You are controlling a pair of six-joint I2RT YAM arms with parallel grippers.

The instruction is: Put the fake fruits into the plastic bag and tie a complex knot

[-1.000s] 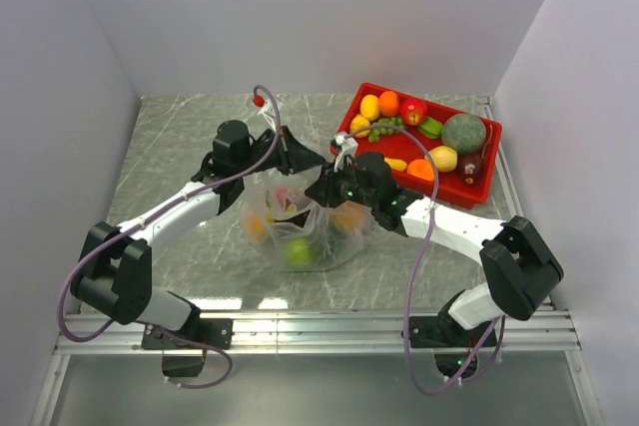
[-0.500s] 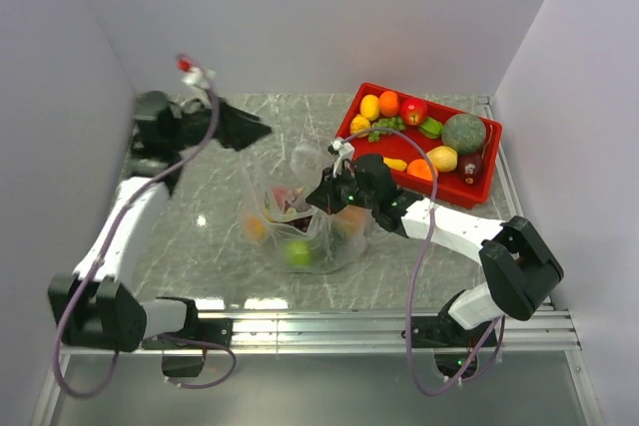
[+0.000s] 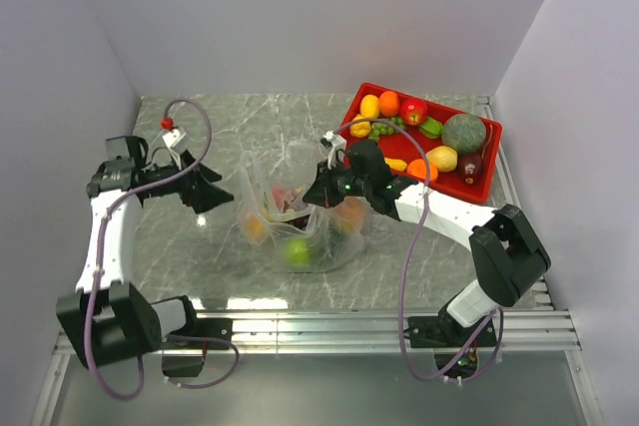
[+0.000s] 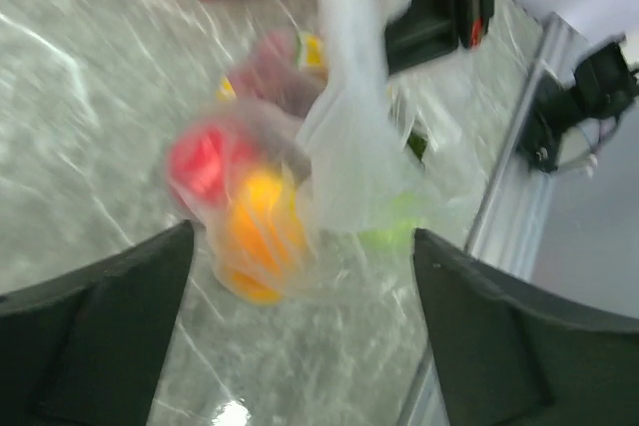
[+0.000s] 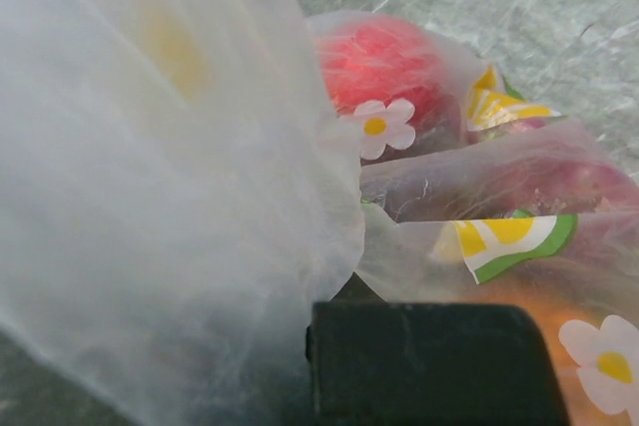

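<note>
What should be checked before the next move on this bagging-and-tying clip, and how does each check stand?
1. Fake fruits inside plastic bag: ok, several show through the film.
2. Red tray emptied: not ok, many fruits lie in it.
3. Left claw free: ok, open, apart from the bag.
4. Right claw gripping film: cannot tell; film drapes against its finger.
5. Bag neck tied: not ok, it stands loose.
</note>
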